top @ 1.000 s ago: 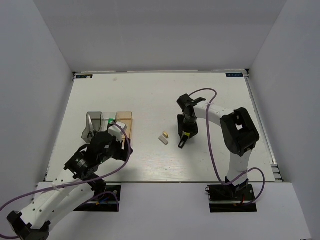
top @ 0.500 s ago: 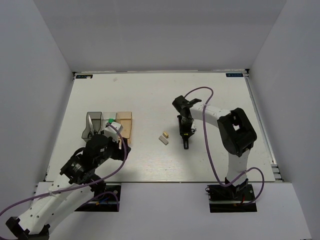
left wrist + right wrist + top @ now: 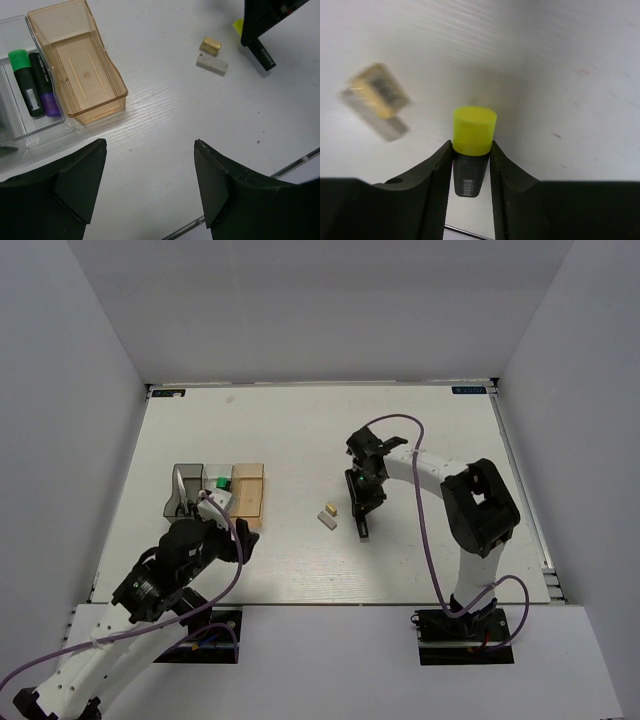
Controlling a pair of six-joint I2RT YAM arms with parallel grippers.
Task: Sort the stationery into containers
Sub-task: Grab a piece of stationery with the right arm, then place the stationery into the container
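Note:
My right gripper (image 3: 362, 508) is shut on the yellow-ended highlighter (image 3: 474, 131) and holds it just right of the two erasers, its black body (image 3: 364, 531) pointing down. The beige eraser (image 3: 330, 509) and the grey-white eraser (image 3: 327, 521) lie side by side on the table; they also show in the left wrist view as beige (image 3: 210, 46) and grey-white (image 3: 212, 64). The green highlighter (image 3: 26, 80) and purple highlighter (image 3: 45, 87) lie in the clear middle box (image 3: 42, 135). The tan box (image 3: 107, 67) beside it is empty. My left gripper (image 3: 150, 185) is open and empty, near the tan box's near end (image 3: 228, 538).
The three boxes stand side by side at the left, grey (image 3: 178, 502), clear and tan (image 3: 250, 502). The table's near edge (image 3: 295, 162) runs just past my left gripper. White walls enclose the table.
My right gripper has shifted a little left toward the erasers with the yellow highlighter. My left arm has moved only a little.

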